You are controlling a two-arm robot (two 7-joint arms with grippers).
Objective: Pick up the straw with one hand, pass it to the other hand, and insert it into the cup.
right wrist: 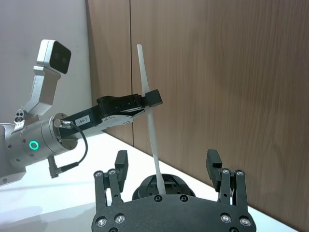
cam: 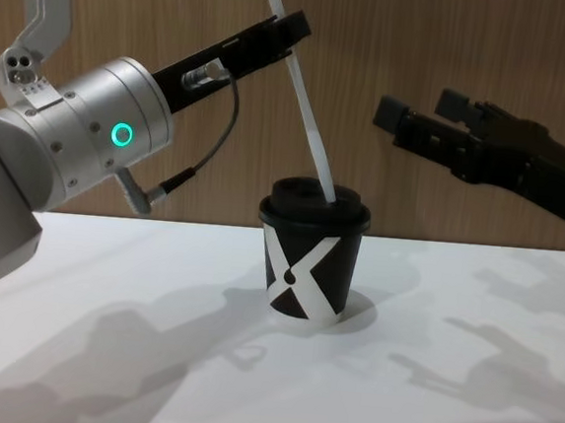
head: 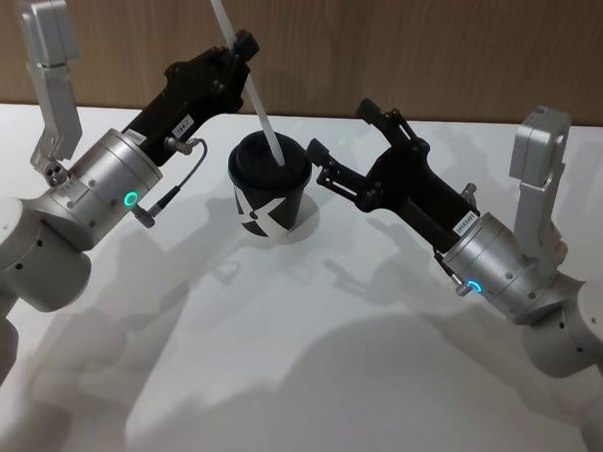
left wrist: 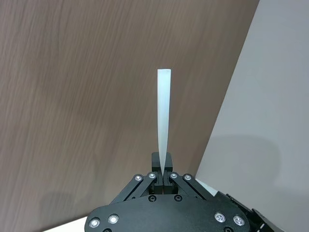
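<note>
The white straw [head: 257, 89] leans with its lower end in the top of the black cup's [head: 266, 199] domed lid. My left gripper [head: 244, 45] is shut on the straw well above the cup, with more straw sticking out past its fingers [left wrist: 163, 116]. The chest view shows the straw [cam: 307, 105] slanting down from the left gripper [cam: 291, 24] into the cup [cam: 308, 263], which carries a white X. Just right of the cup above lid height, my right gripper [head: 344, 133] is open and holds nothing. Its own wrist view shows the right gripper [right wrist: 167, 162] straddling the lid [right wrist: 166, 184] and straw [right wrist: 147, 96] at a distance.
The cup stands on a white table [head: 305, 366] in front of a brown wood-panel wall [head: 440, 42]. A thin cable with a metal plug [head: 152, 211] hangs from the left wrist. Bare tabletop lies in front of the cup.
</note>
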